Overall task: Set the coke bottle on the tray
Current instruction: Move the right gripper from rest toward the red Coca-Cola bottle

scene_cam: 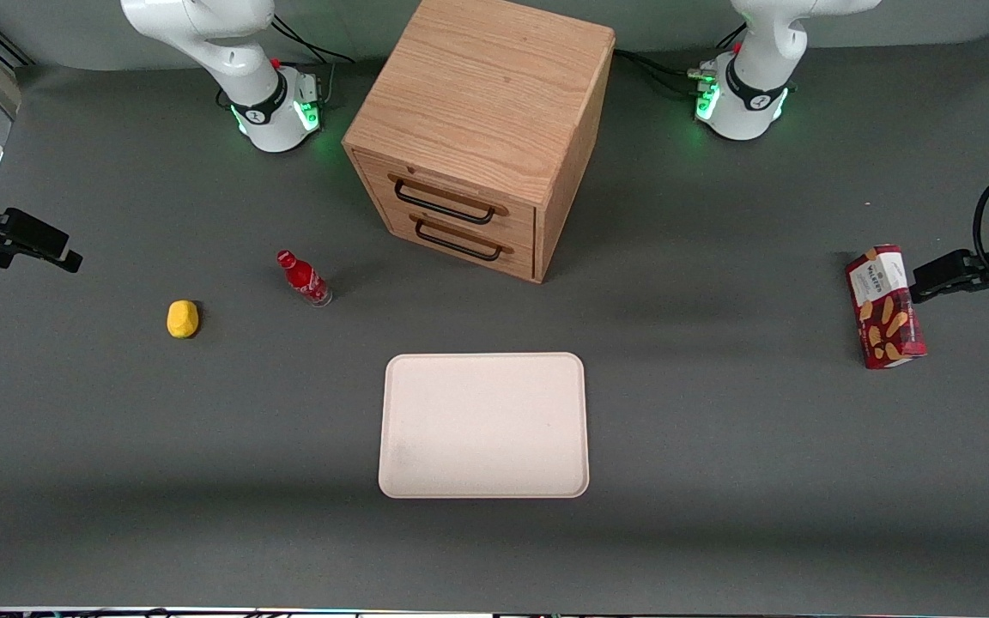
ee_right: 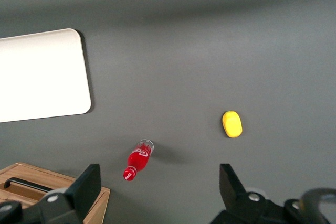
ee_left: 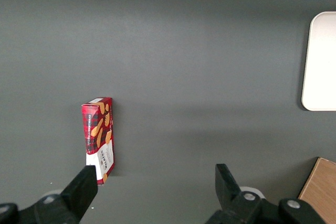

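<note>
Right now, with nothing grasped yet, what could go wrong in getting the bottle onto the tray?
1. The coke bottle is small and seems to stand upright; the open hand, high above the table, could tip it while closing.
2. The lemon lies nearby and might be nudged.
3. The tray has a raised rim; a low carry could catch it.

The scene is evenly and softly lit from overhead. Broad, faint shadow bands are cast across the grey table (scene_cam: 718, 429), and a short soft shadow is thrown beside the wooden drawer cabinet (scene_cam: 482, 129). Green glow is shed by the arm bases. No glare is seen on the tray (scene_cam: 484, 425); focus is sharp throughout.
</note>
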Controlling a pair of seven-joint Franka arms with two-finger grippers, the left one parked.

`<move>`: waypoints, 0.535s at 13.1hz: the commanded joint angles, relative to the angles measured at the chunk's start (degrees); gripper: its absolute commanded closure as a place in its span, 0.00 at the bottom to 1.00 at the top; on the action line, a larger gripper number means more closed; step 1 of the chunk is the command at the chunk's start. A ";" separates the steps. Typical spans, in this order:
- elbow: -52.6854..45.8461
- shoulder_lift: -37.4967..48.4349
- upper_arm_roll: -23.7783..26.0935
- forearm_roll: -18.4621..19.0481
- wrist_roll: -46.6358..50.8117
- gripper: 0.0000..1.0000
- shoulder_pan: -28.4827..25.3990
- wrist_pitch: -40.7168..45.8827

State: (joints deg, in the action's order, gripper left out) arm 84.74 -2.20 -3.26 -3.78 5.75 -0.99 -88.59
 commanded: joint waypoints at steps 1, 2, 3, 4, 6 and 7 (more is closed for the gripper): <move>-1.51 -0.61 -0.35 -0.44 -1.70 0.00 -0.15 1.23; -1.51 -0.61 -0.35 -0.44 -1.71 0.00 -0.15 1.32; -1.51 -0.61 -0.35 -0.79 -1.71 0.00 -0.06 1.32; -1.51 -0.61 -0.35 -0.79 -1.62 0.00 -0.06 1.32; -1.42 -0.44 -0.35 -0.62 -1.44 0.00 -0.15 1.67; -1.33 -0.26 -0.17 -0.27 -1.44 0.00 -0.15 1.76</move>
State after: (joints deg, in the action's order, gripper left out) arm 84.73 -2.20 -3.26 -3.78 5.56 -1.00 -88.34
